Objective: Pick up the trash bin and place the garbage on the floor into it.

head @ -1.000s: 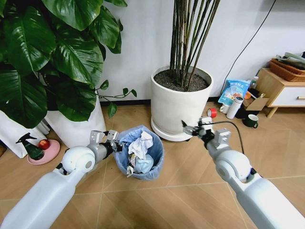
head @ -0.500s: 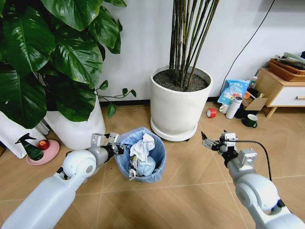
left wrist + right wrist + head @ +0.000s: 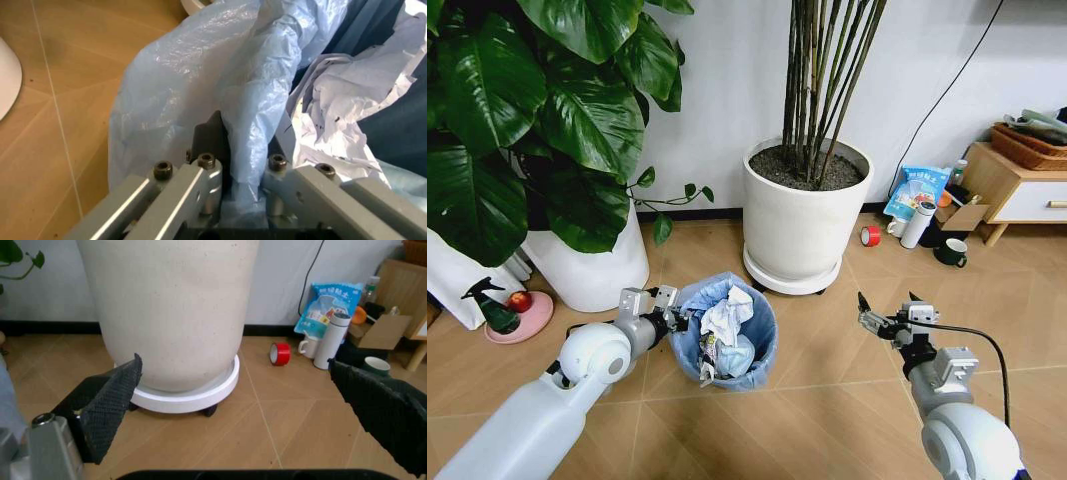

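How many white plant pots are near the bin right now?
2. One white pot stands on a wheeled base just behind the trash bin; the other is off to its left, under big leaves. Others may be out of frame.

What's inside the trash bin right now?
The trash bin, gripped at its rim by the left gripper, holds crumpled white paper and wrappers in its blue bag. Anything beneath is covered.

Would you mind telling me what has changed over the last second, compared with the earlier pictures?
The right gripper, jaws open and empty, has drawn back from beside the white plant pot toward the robot, lower over the floor. The left gripper stays clamped on the trash bin rim, and the bin has shifted only slightly. The garbage remains inside.
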